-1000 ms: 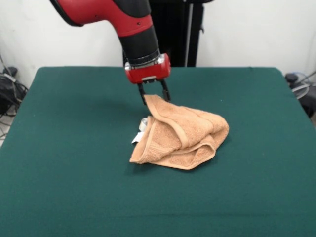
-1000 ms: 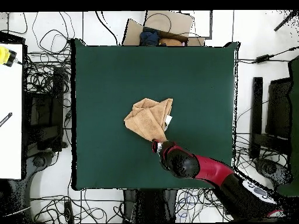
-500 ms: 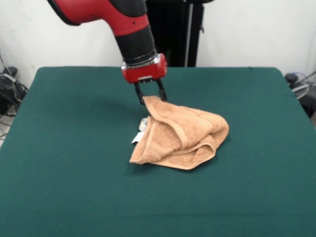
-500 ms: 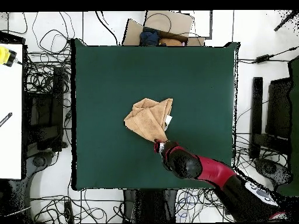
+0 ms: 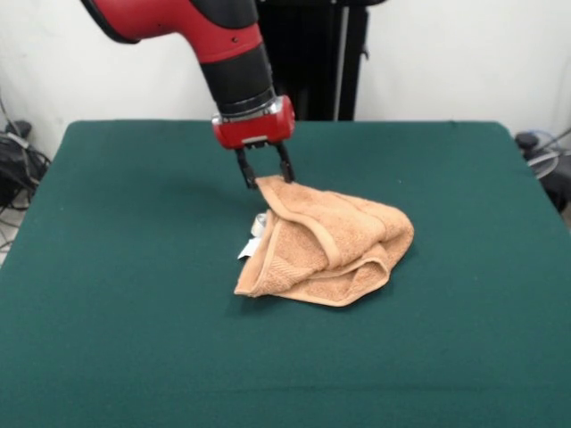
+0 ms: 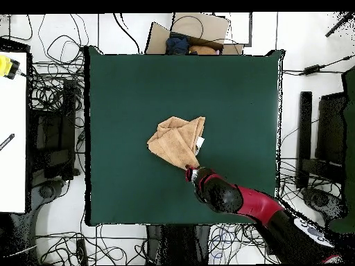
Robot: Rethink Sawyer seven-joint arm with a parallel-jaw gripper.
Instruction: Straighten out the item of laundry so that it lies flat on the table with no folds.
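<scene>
Near the middle of the table (image 5: pixel 107 294) lies the towel (image 5: pixel 330 241), bunched into a folded heap with a thick border band curling across its front and small white tags (image 5: pixel 250 245) poking out at its left side in the front view. One corner rises toward the gripper (image 5: pixel 266 178), whose two dark fingers (image 5: pixel 245 174) stand wide apart at that corner. They do not pinch the cloth. Above, the red and black arm (image 5: pixel 223 45) slants down.
</scene>
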